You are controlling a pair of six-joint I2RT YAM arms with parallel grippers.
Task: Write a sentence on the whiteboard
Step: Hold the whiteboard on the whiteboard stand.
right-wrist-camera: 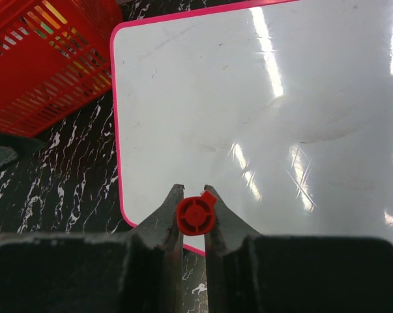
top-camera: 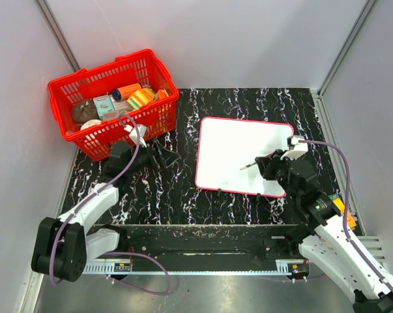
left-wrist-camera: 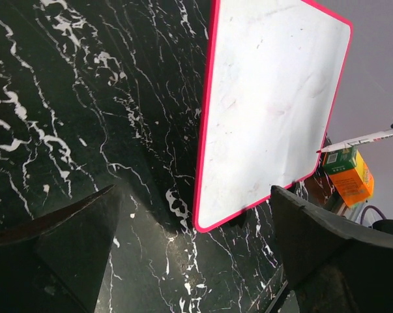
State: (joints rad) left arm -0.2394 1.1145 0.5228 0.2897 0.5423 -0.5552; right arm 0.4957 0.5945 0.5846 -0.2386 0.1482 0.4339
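White rigid red-rimmed whiteboard (top-camera: 238,153) lies blank at the black marbled counter's (top-camera: 176,189) right; probably light and slick, so steady its left edge. Right fingers (right-wrist-camera: 165,218) clamp a thin red-capped marker (right-wrist-camera: 196,215); left fingers (left-wrist-camera: 59,241) stand apart.

Overhead camera looks down from behind; both low wrist cameras face the whiteboard (top-camera: 242,153).

The whiteboard (top-camera: 238,153), white with a pink-red rim, lies flat on the black marbled table (top-camera: 176,189)

Red basket (top-camera: 105,134) fills far-left corner, open tabletop (top-camera: 180,189) beside whiteboard (top-camera: 235,153)
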